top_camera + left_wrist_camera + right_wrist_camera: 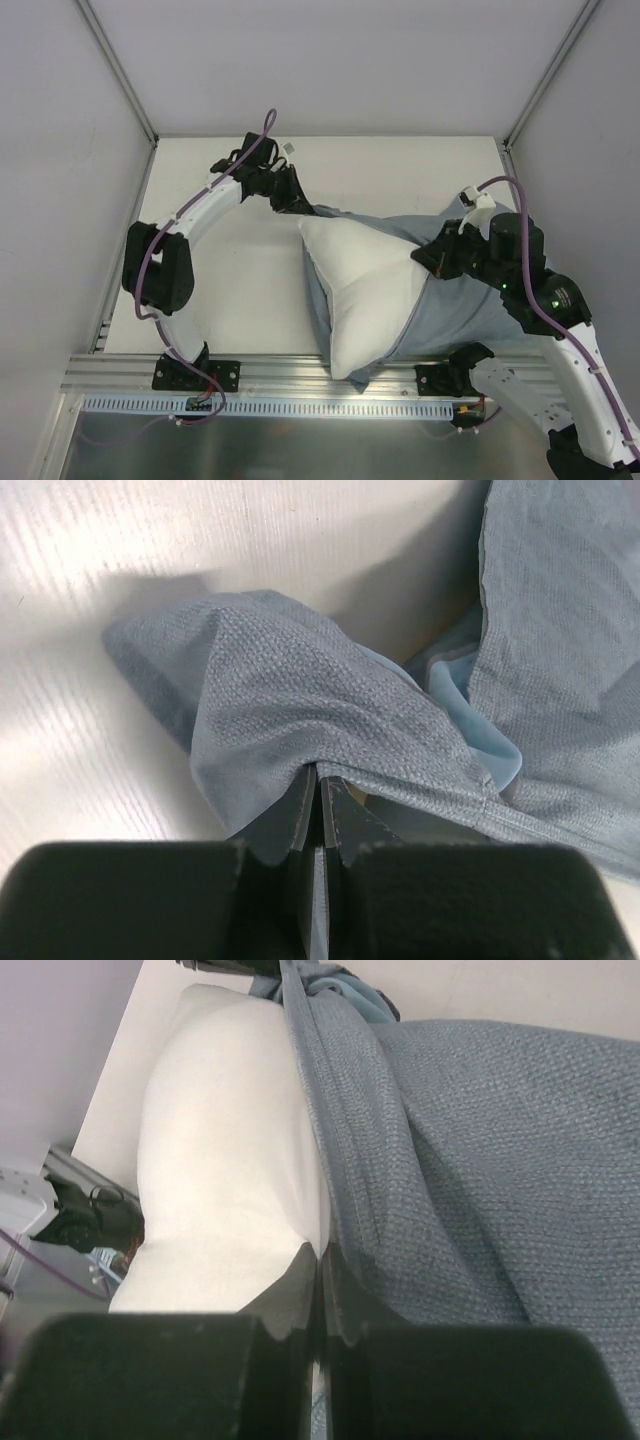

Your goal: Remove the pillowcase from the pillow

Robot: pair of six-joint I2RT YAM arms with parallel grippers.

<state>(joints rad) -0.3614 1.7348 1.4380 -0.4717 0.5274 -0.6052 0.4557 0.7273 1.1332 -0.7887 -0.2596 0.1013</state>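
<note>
- Top external view: soft grey-blue cloth pillowcase [455,295] is bunched on the right side, w/ the plump white rectangular pillow [360,290] sticking out of it to the left, mostly bare.
- Pillow's long axis runs from far-left corner down to the near edge; right flank is under cloth.
- Right gripper [432,262]: jaws pinched tight on the cloth hem, touching pillow's flank.
- Left gripper [292,200]: clamped on a cloth fold just past pillow's far corner.
- Probably cloth must go rightward, across pillow's short axis; right arm is nearer the bulk.
- Both are held up over a cream tabletop [230,290].
</note>
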